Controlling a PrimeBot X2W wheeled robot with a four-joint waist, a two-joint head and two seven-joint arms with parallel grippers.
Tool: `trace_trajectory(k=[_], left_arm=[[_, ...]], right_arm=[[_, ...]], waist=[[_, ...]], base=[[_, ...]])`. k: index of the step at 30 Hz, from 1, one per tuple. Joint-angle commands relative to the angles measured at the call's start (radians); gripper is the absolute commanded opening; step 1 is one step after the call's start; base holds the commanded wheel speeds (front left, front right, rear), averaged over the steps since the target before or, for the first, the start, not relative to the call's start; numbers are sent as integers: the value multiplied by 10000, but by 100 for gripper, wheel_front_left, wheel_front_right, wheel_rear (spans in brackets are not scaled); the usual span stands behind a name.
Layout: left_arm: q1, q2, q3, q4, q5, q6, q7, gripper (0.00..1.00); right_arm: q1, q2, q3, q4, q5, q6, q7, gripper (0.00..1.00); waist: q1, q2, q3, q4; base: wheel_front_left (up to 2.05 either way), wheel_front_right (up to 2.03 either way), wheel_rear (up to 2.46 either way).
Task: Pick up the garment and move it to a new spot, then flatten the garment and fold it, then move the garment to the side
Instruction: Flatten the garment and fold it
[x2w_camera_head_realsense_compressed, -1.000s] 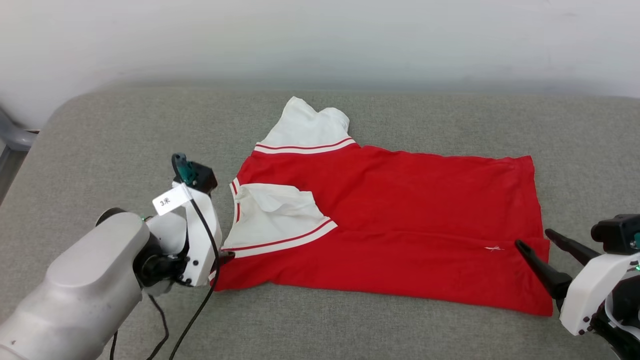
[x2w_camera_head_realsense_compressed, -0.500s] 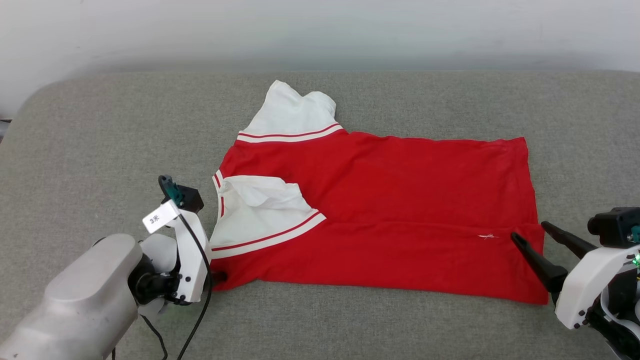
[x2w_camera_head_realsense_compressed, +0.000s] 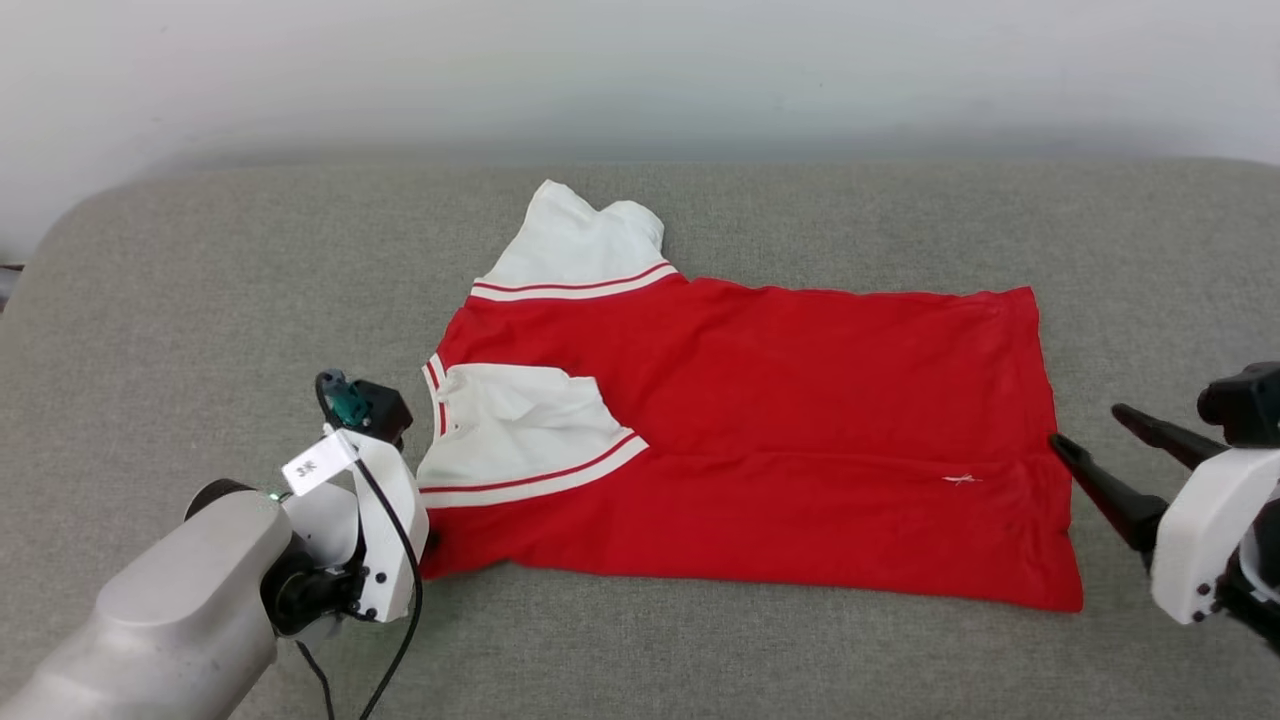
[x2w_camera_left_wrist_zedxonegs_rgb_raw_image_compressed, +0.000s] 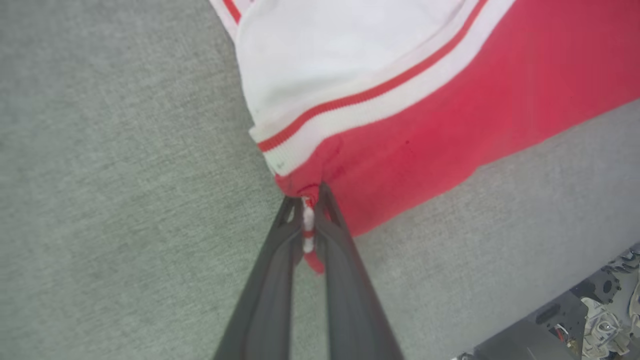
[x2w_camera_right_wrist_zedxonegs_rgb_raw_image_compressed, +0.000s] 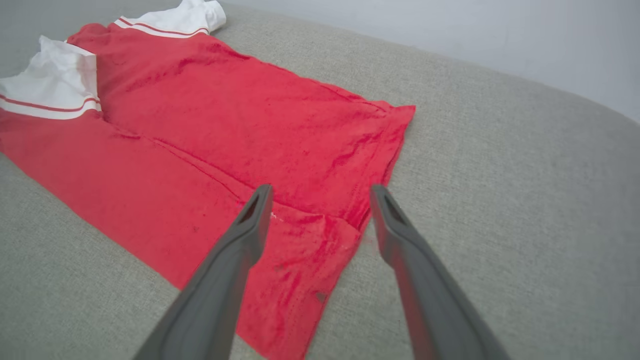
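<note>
The garment lies spread on the grey cushion, plain red side up, its near long edge folded over. One white sleeve points away and the other lies folded onto the body. My left gripper is shut on the garment's near-left corner, red-white trim pinched between its fingers; in the head view my left gripper sits mostly behind its wrist. My right gripper stands open at the hem on the right. In the right wrist view my right gripper straddles the hem of the garment without touching it.
The grey fabric cushion runs wide under everything, with a rounded far-left corner and a pale wall behind. A black cable with a white tag hangs on my left wrist. Robot base parts show beyond the cushion's near edge.
My left gripper has closed on the garment's near-left corner. My right gripper has drawn back from over the hem to its edge. The head camera has shifted slightly.
</note>
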Motion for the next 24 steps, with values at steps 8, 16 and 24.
trace_trajectory(k=[8,16,24], left_arm=[[69,307,-68,-811,154,-7,-759,0],[-170,341,-161,-1322,432,16,-955,0],[-345,330,-197,-1443,636,52,-1070,0]], right_arm=[[-225,-1118,281,-583,596,-8,3357,100],[-135,-633,175,-42,504,-8,4937,100],[-146,303,442,1057,211,-8,5110,100]], waist=[[0,0,-202,110],[0,0,47,252],[0,0,373,380]], base=[[0,0,0],[0,0,0],[0,0,0]])
